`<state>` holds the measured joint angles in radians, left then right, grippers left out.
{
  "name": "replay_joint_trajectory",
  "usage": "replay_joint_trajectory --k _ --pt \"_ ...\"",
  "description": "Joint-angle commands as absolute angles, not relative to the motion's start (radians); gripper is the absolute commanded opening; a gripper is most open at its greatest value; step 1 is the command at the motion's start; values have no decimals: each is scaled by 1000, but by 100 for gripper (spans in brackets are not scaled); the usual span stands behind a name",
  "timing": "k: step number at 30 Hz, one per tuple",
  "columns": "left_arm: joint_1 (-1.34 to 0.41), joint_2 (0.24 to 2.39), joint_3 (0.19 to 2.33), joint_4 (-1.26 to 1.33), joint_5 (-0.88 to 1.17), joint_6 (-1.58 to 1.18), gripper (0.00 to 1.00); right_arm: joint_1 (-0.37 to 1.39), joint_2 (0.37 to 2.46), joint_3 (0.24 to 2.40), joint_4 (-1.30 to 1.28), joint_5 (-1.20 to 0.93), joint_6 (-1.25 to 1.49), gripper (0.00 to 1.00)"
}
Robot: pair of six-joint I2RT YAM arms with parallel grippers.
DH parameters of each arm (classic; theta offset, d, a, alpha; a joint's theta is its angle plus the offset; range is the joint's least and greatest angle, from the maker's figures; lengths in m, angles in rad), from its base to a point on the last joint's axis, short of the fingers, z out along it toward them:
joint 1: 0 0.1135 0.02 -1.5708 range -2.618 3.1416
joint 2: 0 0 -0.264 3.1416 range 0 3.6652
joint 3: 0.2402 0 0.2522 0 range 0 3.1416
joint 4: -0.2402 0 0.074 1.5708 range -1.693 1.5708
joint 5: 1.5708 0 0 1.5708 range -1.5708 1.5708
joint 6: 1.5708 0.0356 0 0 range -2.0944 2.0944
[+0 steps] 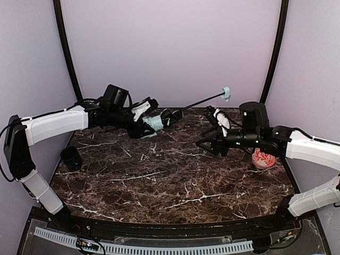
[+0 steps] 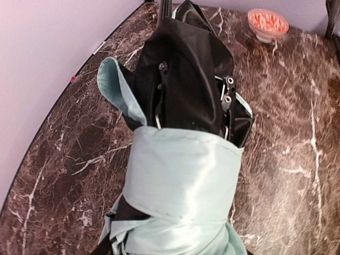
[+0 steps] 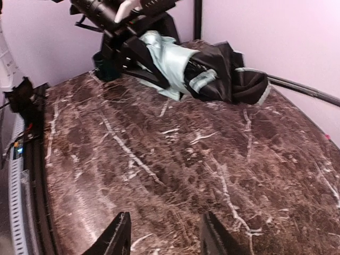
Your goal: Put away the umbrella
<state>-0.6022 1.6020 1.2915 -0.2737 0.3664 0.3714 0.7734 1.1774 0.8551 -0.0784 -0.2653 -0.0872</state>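
Note:
The umbrella (image 1: 155, 122) is folded, with pale mint fabric and black lining bunched at its far end. Its thin black shaft (image 1: 197, 102) slants up to the right and ends in a small mint handle (image 1: 226, 94). My left gripper (image 1: 141, 121) is shut on the folded canopy and holds it just above the back of the table. In the left wrist view the mint fabric (image 2: 183, 180) fills the lower middle of the frame and hides my fingers. My right gripper (image 3: 167, 240) is open and empty, low over the marble, with the umbrella (image 3: 172, 59) ahead of it.
A black cup (image 1: 70, 158) stands near the table's left edge. A red-and-white patterned bowl (image 1: 263, 158) sits at the right edge and also shows in the left wrist view (image 2: 268, 23). Curved black frame posts and pale purple walls close in the back.

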Motion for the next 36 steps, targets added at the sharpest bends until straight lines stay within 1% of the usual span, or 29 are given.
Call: replay_joint_trajectory --k 1,4,7,10,11,12,15,16,17,18,20,24,27,28,32,33,34,36 --pt "-734 1522 1247 -352 100 782 0 734 1264 1114 -268 -537 -20 47" --pt "-803 1426 1120 -227 -30 988 0 699 1421 1428 -470 -508 22 49" --pt "-851 1326 1014 -100 -68 1220 0 698 1537 1605 -566 -518 -6 55" --pt "-897 1245 914 36 -73 1437 0 713 1644 1703 -632 -563 -45 61" --pt "-906 1230 898 73 -74 1481 0 732 1673 1730 -654 -570 -84 66" --pt "-912 1223 894 80 -72 1509 0 758 1696 1739 -665 -567 -125 71" --pt "-931 1226 902 60 -80 1577 0 824 1762 1739 -655 -569 -194 78" --pt "-938 1227 895 67 -84 1605 0 840 1794 1754 -662 -581 -199 82" --pt "-946 1227 884 81 -90 1629 0 855 1824 1775 -678 -588 -203 89" --pt "-954 1228 876 93 -98 1646 0 869 1856 1801 -702 -594 -216 93" --pt "-962 1234 868 105 -115 1661 0 895 1910 1844 -751 -618 -246 97" --pt "-971 1239 862 115 -136 1670 0 930 1971 1862 -806 -645 -300 94" --pt "-978 1237 859 133 -122 1659 0 932 2008 1873 -797 -636 -269 84" --pt "-980 1236 858 138 -120 1657 0 931 2018 1874 -794 -645 -267 82" --pt "-980 1235 853 155 -130 1651 0 931 2020 1845 -756 -645 -247 82" --pt "-980 1234 853 144 -122 1649 0 931 2015 1834 -717 -652 -230 78" --pt "-980 1232 853 133 -115 1646 0 931 2007 1821 -690 -657 -214 71" --pt "-981 1233 852 132 -107 1637 0 931 1995 1808 -645 -651 -184 48"
